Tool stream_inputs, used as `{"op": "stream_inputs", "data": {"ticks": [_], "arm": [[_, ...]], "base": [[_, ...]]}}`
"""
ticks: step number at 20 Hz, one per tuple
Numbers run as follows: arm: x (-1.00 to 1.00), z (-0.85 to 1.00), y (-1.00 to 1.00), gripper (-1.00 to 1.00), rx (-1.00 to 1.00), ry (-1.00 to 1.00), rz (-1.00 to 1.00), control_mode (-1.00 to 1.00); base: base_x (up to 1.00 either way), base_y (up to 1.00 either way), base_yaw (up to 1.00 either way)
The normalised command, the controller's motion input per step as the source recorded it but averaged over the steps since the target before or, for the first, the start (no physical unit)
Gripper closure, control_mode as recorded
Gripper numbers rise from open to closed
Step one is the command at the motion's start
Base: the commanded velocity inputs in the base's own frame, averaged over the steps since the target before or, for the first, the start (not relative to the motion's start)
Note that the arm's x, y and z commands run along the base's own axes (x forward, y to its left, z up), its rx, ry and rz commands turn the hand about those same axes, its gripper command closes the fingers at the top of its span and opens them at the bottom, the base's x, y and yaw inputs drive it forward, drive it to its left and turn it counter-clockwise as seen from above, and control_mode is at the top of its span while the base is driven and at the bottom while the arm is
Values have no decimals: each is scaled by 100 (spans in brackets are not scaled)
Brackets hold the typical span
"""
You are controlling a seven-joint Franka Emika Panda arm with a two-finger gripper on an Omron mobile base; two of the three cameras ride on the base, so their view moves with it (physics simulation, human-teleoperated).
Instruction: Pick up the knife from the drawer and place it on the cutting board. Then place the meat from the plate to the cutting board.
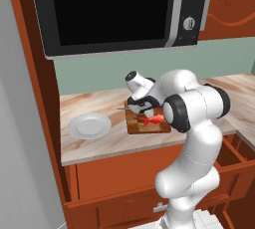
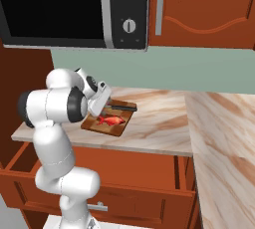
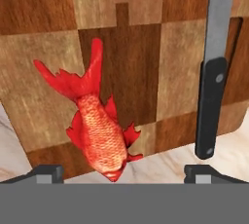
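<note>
- Red-orange meat (image 3: pixel 97 130) lies on the cutting board (image 3: pixel 53 106), between and just ahead of the pincer (image 3: pixel 124 173) fingertips (image 3: pixel 46 173).
- Pincer released, grasping nothing.
- Knife (image 3: pixel 214 67) lies beside the meat.

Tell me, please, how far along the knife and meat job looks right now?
Both placements look done: the knife and the meat lie on the cutting board, and the plate is bare. The gripper hangs open above the meat, holding nothing. Nothing remains except perhaps pulling back; the drawer stands open.
</note>
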Motion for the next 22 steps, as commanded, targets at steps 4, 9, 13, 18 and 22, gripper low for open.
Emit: {"op": "stream_inputs", "data": {"ticks": [4, 9, 13, 18, 22], "arm": [[-3, 0, 0, -100, 0, 1, 0, -100], [-84, 9, 0, -100, 0, -6, 0, -100], [-100, -29, 0, -100, -4, -13, 0, -100], [-100, -13, -29, -100, 5, -27, 0, -100], [-100, 32, -47, -100, 14, -4, 0, -100]], "base": [[0, 0, 0], [0, 0, 0], [0, 0, 0], [0, 0, 0], [0, 0, 0]]}}
